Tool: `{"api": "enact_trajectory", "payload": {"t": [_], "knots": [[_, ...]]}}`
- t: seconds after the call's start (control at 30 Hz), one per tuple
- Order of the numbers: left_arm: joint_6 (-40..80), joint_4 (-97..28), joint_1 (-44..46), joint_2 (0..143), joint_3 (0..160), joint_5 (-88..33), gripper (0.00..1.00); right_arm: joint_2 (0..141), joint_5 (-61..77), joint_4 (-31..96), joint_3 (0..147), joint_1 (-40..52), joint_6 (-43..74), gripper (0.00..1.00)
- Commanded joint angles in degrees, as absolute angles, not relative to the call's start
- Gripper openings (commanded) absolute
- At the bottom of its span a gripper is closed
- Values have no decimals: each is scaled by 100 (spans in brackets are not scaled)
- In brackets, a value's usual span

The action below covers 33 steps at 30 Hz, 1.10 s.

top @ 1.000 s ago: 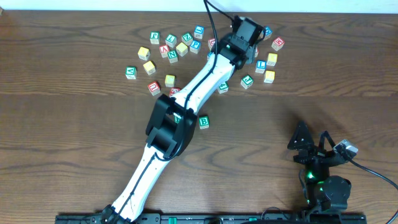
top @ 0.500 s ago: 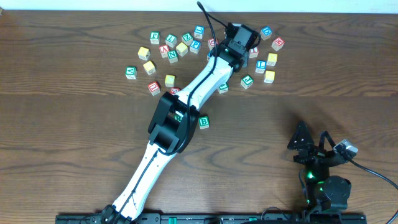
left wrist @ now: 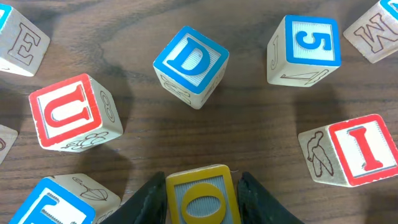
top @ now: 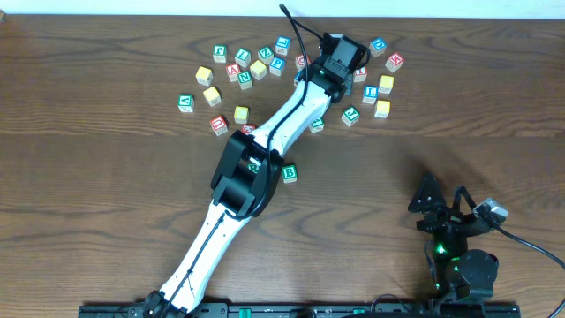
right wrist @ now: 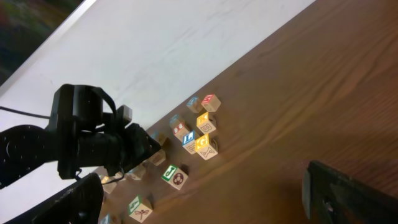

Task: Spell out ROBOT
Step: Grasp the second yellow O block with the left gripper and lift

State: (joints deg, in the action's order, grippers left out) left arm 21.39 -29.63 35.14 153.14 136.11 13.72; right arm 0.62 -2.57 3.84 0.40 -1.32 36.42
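Observation:
In the left wrist view my left gripper [left wrist: 202, 202] has its black fingers against both sides of a yellow O block [left wrist: 202, 198] on the table. Around it lie a blue D block [left wrist: 191, 65], a red U block [left wrist: 71, 112], a blue 5 block [left wrist: 306, 48] and a red I block [left wrist: 354, 149]. In the overhead view the left gripper [top: 344, 60] reaches into the far cluster of letter blocks [top: 243, 71]. A green B block [top: 290, 173] lies apart beside the left arm. My right gripper [top: 439, 208] is open and empty at the near right.
The letter blocks are scattered along the far side of the wooden table [top: 106, 194], near its back edge and a white wall. The left arm [top: 265, 150] stretches diagonally across the middle. In the right wrist view the blocks [right wrist: 199, 134] lie far ahead.
The left gripper shifted slightly left and toward the near edge a second ago, and has come down and partly closed. The right arm has not moved.

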Motion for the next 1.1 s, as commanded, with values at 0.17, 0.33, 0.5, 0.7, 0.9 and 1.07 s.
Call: {"api": "enact_trajectory", "payload": {"t": [0.17,0.33,0.5,0.7,0.9,1.07], "knots": [[2174,-3072,3518,15410,13692,1466,36,32,-285,399,32,-141,3662,99],[2171,-3098,3522,15410,13681,1466,34,32,-285,399,32,-141,3662,99],[2086,-3118,3518,15349,13684,1466,22,32,-285,399,32,-141,3662,99],[1999,-3273,3518,14910,13684,1466,19,32,-285,399,32,-141,3662,99],[2003,-4202,3518,14016,13684,1459,19,32,-285,399,32,-141,3662,99],[2032,-5478,3524,13082,13684,1131,19,32,-285,399,32,-141,3662,99]]}}
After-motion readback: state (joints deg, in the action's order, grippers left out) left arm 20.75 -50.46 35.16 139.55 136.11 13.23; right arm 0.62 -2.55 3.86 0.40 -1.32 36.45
